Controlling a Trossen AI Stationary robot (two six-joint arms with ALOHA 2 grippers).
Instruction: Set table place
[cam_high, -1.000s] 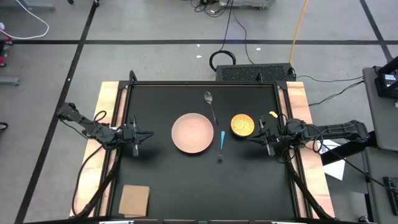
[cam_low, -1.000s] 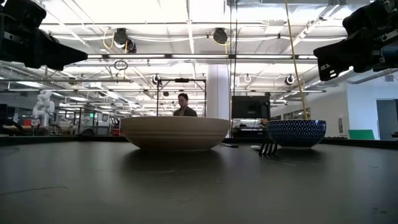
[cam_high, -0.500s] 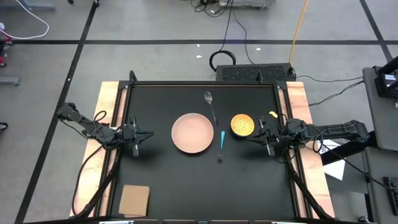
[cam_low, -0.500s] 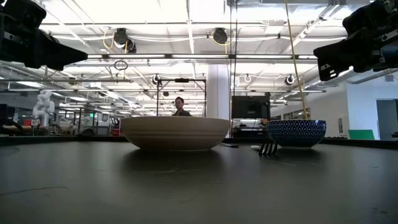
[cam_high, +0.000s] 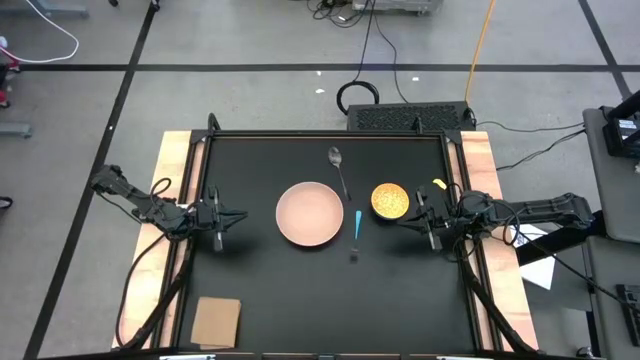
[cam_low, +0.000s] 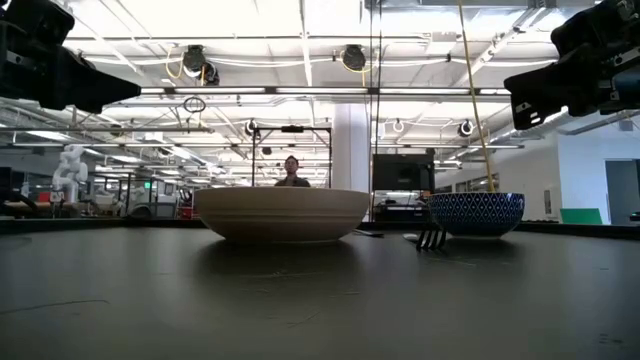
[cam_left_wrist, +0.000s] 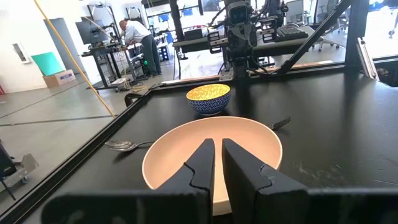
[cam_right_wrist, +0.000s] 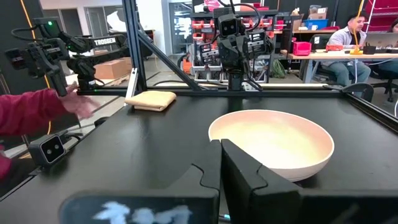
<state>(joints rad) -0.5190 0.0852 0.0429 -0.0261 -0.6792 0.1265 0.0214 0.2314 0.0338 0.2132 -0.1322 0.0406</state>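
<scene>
1. High view: the black table (cam_high: 260, 300) holds a pink plate (cam_high: 309, 214) near its middle.
2. Just right of the plate lies a thin blue fork (cam_high: 357, 224). Right of that, near the right gripper, sits a small yellow bowl (cam_high: 390, 200).
3. A silver spoon (cam_high: 338, 166) lies behind the plate – its handle points toward the gap between plate and bowl.
4. A tan square pad (cam_high: 216, 322) sits at the front left corner, well apart from the rest.
5. The left gripper (cam_high: 236, 217) hangs over the left side of the table, pointing at the plate. Its fingers are slightly apart and hold nothing.
6. The right gripper (cam_high: 405, 221) hangs over the right side, just beside the bowl. Its fingers are pressed together – nothing is in them.
7. In the right wrist view a person's hand (cam_right_wrist: 84, 106) in a red sleeve (cam_right_wrist: 28, 112) shows at the table's edge.
8. In the low view the bowl looks blue and patterned outside.
</scene>
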